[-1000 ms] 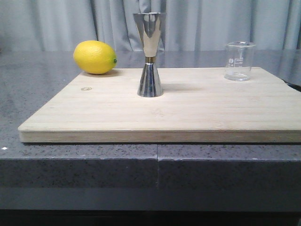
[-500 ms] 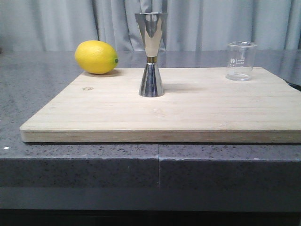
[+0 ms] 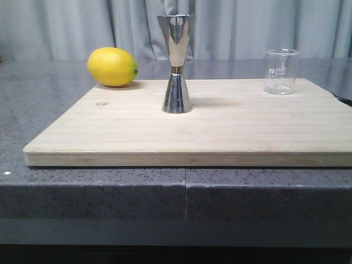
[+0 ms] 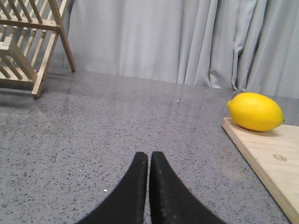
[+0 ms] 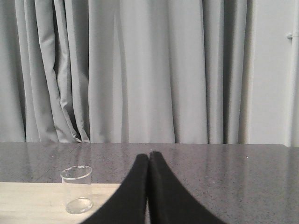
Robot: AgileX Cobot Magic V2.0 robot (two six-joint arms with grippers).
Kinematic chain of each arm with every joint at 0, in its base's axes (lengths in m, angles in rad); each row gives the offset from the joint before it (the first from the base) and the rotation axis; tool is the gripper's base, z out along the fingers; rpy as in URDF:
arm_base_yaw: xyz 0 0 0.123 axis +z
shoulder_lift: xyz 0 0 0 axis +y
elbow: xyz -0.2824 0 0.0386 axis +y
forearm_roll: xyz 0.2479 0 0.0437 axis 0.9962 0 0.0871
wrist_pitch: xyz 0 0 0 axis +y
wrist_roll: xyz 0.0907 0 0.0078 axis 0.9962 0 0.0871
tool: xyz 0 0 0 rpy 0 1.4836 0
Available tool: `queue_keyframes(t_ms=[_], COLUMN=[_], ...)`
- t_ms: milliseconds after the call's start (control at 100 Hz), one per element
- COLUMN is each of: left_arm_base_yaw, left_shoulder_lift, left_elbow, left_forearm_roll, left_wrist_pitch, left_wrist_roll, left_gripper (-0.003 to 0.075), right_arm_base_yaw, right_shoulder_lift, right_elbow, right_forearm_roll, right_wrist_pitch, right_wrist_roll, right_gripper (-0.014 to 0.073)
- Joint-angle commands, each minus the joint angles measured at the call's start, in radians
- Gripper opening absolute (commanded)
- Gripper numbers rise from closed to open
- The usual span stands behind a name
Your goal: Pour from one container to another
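Grey pleated curtains hang behind a dark speckled bench [image 3: 82, 181], on which lies a pale wooden cutting board [image 3: 220, 137]. Upright near the middle of the board, toward its far edge, stands the steel jigger [image 3: 176, 66], its 2 cones joined at a narrow gold waist. A clear glass beaker [image 3: 281, 71] stands upright at the board's far right corner, well apart from the jigger; whether it holds any liquid cannot be told. At the board's far left corner rests a yellow lemon [image 3: 111, 66].

Of the arms, only the right pincer's black tip shows in the front view. From the left wrist, the left pincer [image 4: 149, 161] has its 2 black fingers pressed together with nothing between them, hovering over bare bench off the board's left side; the lemon lies ahead and to its right, and a wooden rack [image 4: 28, 42] stands further off to its left. From the right wrist, the right pincer [image 5: 149, 161] is likewise pressed together and empty. The beaker sits ahead of it and to its left, clear of the fingers, on the board's edge.
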State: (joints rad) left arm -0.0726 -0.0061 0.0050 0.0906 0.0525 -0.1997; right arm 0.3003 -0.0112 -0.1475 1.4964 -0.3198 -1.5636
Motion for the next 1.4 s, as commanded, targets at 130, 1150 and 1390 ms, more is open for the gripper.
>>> queue_keyframes(t_ms=[130, 1150, 1390], left_arm_base_yaw=[0.004, 0.004, 0.004], left_shoulder_lift=[-0.022, -0.022, -0.022], left_elbow=[0.021, 0.021, 0.021], left_forearm_roll=[-0.007, -0.007, -0.007], left_wrist_pitch=[-0.064, -0.064, -0.064], left_wrist_roll=[0.002, 0.002, 0.002], left_gripper=[-0.0021, -0.0021, -0.0021], right_arm_base_yaw=[-0.006, -0.006, -0.006], right_shoulder_lift=[-0.004, -0.004, 0.012], right_elbow=[-0.024, -0.024, -0.013], right_forearm_roll=[-0.02, -0.021, -0.338], right_wrist_pitch=[-0.006, -0.064, -0.032], right_wrist_roll=[-0.008, -0.013, 0.334], right_gripper=[-0.005, -0.005, -0.005])
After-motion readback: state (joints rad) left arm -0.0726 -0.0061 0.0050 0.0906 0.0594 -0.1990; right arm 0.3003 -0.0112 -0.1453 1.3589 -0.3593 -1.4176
